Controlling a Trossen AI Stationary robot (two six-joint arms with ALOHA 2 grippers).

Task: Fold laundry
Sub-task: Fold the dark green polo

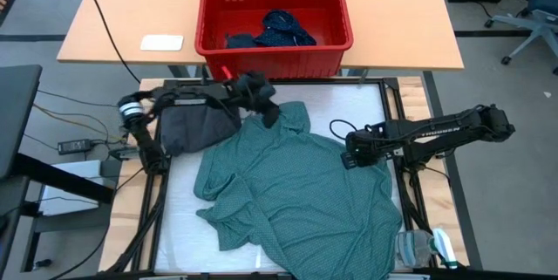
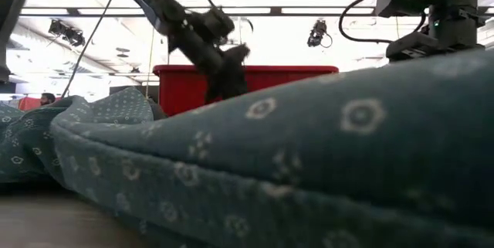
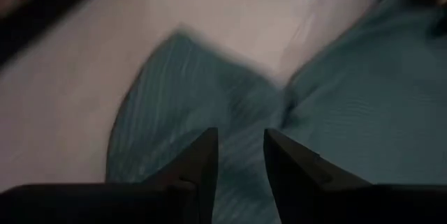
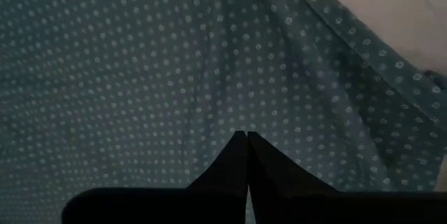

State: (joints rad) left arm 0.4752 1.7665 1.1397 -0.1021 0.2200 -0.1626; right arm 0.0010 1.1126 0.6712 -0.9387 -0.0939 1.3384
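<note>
The teal dotted shirt [image 1: 296,197] is spread over most of the white work mat [image 1: 349,105], pretty rumpled: there's a bunched fold along its left edge and the collar end points toward the red basket [image 1: 275,18]. A charcoal grey piece [image 1: 196,127] sits bunched at the mat's back left corner, touching the shirt's edge, and a navy dotted piece [image 1: 283,29] lies in the basket with another dark bit beside it.

The left gripper [image 1: 268,110] hangs above the collar end of the shirt. Its wrist view shows the fingers [image 3: 202,165] standing a little apart with teal cloth behind the gap, but I honestly can't tell whether any fabric is pinched between them or they're just hovering. The right gripper [image 1: 351,151] is low over the shirt's right side, near the mat's edge, fingers pressed fully together with nothing between them, dotted cloth right underneath.

My guess is the step here is flattening the shirt before any real fold. To do it well, I'd grab the collar or shoulder seam cleanly, only one layer, and pull away from the bunched left side so the wrinkles slide out. The right one needs to open before it can help; pinning the right hem while the left tugs would keep the whole thing from dragging. Watch the grey piece too, since it could get snagged along.
</note>
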